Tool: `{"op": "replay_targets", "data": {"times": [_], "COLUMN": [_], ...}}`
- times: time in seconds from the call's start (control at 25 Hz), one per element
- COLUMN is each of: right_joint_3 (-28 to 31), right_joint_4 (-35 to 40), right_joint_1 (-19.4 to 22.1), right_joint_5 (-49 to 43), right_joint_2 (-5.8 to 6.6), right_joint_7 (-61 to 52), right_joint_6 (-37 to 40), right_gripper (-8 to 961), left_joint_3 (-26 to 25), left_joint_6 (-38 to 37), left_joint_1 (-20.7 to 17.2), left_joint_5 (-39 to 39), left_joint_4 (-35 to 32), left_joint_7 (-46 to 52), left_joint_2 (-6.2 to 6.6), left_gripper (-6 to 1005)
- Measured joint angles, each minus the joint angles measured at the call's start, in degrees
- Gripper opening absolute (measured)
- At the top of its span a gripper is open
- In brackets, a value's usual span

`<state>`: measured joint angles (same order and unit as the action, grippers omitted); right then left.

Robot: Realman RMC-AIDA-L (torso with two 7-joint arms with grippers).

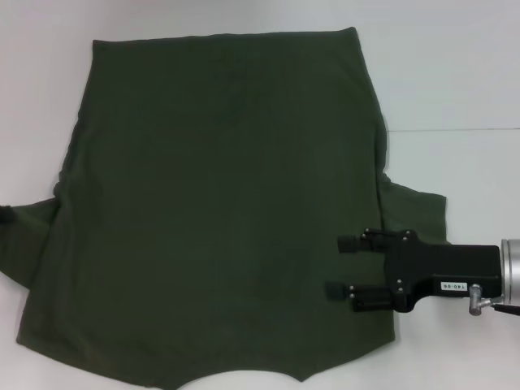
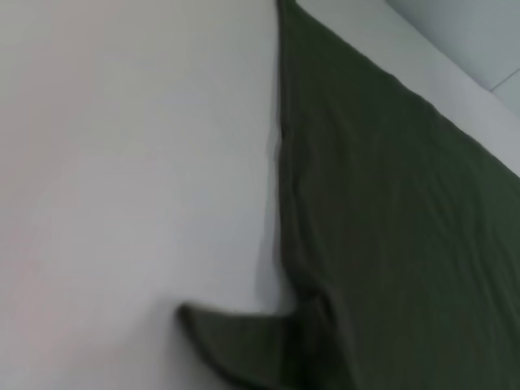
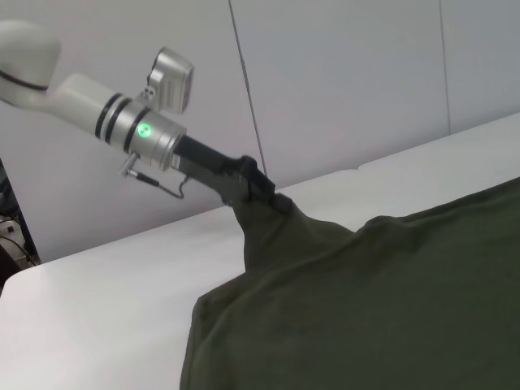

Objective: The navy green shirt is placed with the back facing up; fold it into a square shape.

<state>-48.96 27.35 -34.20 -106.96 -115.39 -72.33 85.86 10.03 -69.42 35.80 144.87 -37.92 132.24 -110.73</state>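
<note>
The navy green shirt (image 1: 211,203) lies spread flat on the white table (image 1: 455,65), with its bottom hem on the far side. My right gripper (image 1: 341,266) is open and points left. It hovers low over the shirt's right edge, just below the right sleeve (image 1: 418,211). My left gripper (image 3: 262,193) shows in the right wrist view, shut on the shirt's left sleeve (image 3: 272,231) and lifting it into a peak. In the head view only a dark tip (image 1: 4,215) shows at the left edge by that sleeve (image 1: 28,240). The left wrist view shows the shirt's left edge (image 2: 390,211).
A seam line (image 1: 463,128) crosses the table to the right of the shirt. Bare white table (image 2: 122,179) lies on the shirt's left side. Grey wall panels (image 3: 341,73) stand behind the table.
</note>
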Motion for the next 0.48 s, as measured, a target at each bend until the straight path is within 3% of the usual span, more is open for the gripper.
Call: {"op": "replay_targets", "data": {"times": [0.16, 0.28, 0.48], "right_joint_3": [0.0, 0.0, 0.0], "right_joint_4": [0.0, 0.0, 0.0], "right_joint_1": [0.1, 0.3, 0.5], "right_joint_5": [0.0, 0.0, 0.0], "right_joint_2": [-0.02, -0.12, -0.15], "right_joint_7": [0.0, 0.0, 0.0], "right_joint_6": [0.0, 0.0, 0.0], "right_gripper": [884, 884, 884], "left_joint_3": [-0.2, -0.2, -0.3], "left_joint_6": [-2.7, -3.1, -6.8], "left_joint_1": [1.5, 1.8, 4.1], "left_joint_5": [2.7, 3.2, 7.8], "left_joint_4": [-2.2, -2.5, -6.0], "left_joint_7": [2.0, 2.3, 5.6], "left_joint_2": [1.70, 1.98, 4.80], "left_gripper": [5, 4, 4]}}
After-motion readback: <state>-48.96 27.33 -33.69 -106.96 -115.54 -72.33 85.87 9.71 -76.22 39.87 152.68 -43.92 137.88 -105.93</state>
